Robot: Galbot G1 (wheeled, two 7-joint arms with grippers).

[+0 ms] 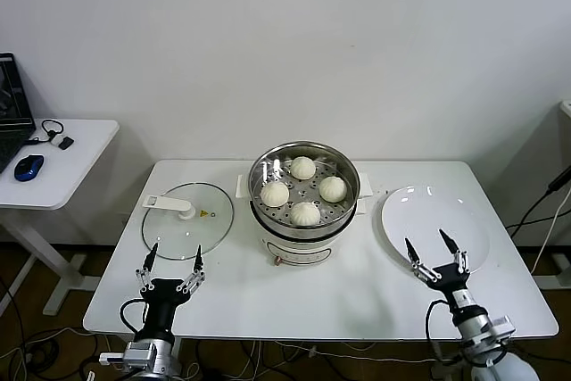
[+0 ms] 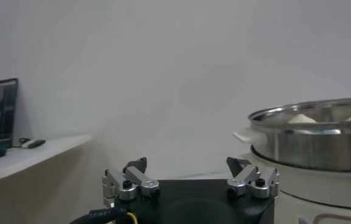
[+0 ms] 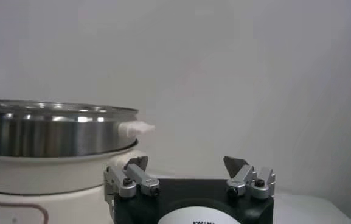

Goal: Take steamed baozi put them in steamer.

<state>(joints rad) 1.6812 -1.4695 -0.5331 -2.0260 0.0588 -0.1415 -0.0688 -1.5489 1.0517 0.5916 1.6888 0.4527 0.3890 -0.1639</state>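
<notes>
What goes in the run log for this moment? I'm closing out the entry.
baozi: four in steamer | plate: empty | lid: off, on table | left gripper: open, idle | right gripper: open, over plate

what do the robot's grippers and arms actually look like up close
Both match. The left gripper and right gripper each have two thin black pointed fingers on silver metal linkages with dark screws, mounted on a black block. Below sit silver-grey wrist joints with thin black cables looping alongside. The left wrist view shows a yellow wire by its base; the right wrist view shows a white label on the block.
</notes>
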